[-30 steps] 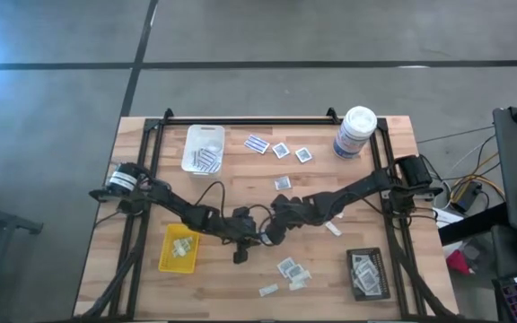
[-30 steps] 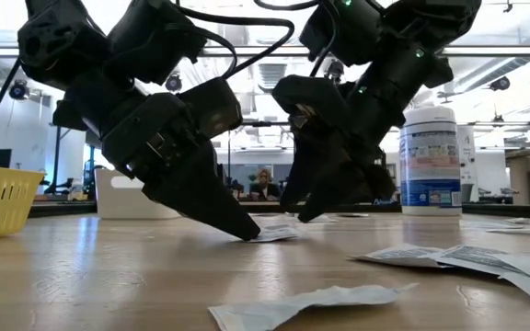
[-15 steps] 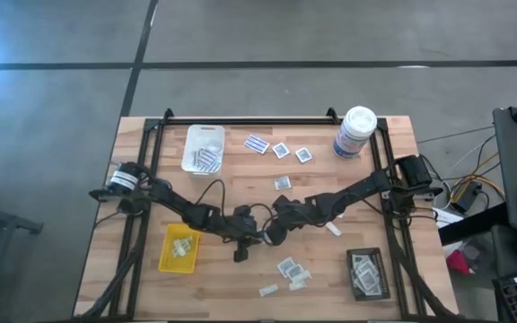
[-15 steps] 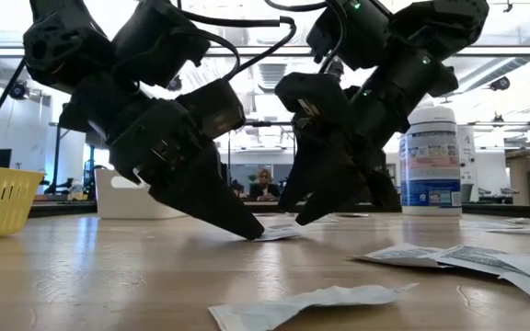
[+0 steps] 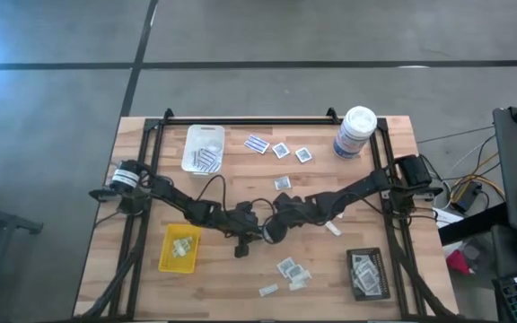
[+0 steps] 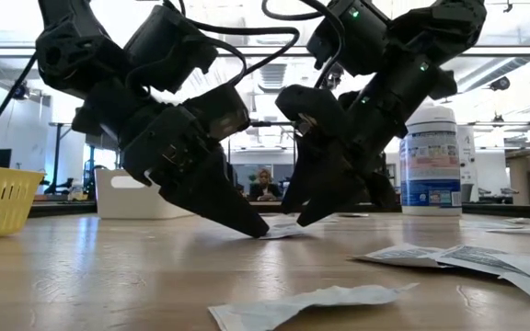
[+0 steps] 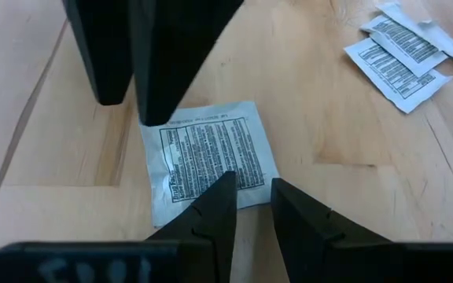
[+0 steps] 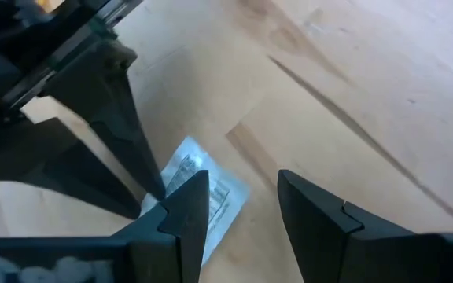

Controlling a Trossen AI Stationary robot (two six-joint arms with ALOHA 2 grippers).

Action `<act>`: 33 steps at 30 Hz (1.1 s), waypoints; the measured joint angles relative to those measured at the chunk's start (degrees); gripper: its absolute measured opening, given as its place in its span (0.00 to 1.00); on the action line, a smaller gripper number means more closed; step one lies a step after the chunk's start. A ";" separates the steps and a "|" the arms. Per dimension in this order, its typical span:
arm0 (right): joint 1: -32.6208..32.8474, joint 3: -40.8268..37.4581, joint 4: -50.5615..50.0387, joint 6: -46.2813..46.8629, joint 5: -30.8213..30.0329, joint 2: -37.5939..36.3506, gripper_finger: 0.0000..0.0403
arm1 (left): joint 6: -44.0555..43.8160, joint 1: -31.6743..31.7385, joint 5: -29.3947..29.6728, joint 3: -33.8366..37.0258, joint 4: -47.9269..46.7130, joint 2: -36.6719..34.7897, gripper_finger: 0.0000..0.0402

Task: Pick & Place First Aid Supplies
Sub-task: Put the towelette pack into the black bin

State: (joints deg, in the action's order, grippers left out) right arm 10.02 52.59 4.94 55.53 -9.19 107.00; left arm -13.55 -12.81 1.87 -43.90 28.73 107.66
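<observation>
A white square packet with dark print (image 7: 211, 153), one of the first aid supplies, lies flat on the wood at mid-table, between my two grippers. My left gripper (image 7: 250, 185) slants down at it from the table's left, with a narrow gap of bare wood between its fingers. My right gripper (image 8: 242, 185) slants down from the right, open, with bare wood between its fingers. Its tips (image 7: 152, 114) stand at the packet's opposite edge. In the low view both grippers (image 6: 251, 225) (image 6: 300, 213) reach down to the packet (image 6: 282, 232). My left gripper has one fingertip (image 7: 225, 182) on the packet's edge nearest it (image 7: 203, 196), slanting down from the table's left. Its other finger stands over bare wood. The packet lies flat on the table. My right gripper has one fingertip at the packet's corner (image 7: 149, 126); whether it touches, I cannot tell.
A white tray (image 5: 203, 148) holds striped strips at the far left. There is a yellow tray (image 5: 179, 248) near left and a black tray (image 5: 367, 274) near right. A tall canister (image 5: 355, 132) stands far right. More packets lie far (image 5: 281, 150) and near (image 5: 290, 269).
</observation>
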 joint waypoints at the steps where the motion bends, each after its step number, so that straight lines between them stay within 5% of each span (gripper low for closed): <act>1: 0.00 -0.07 0.02 0.00 0.00 0.00 0.37 | 0.16 0.07 0.05 0.00 0.21 0.00 0.24; 33: -0.46 -0.38 4.69 0.93 6.48 4.37 0.37 | -1.75 -0.86 -4.31 -0.35 3.80 0.02 0.24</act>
State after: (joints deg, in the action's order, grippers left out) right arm 9.56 52.20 9.63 56.45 -2.71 111.37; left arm -15.30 -13.67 -2.44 -44.25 32.53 107.68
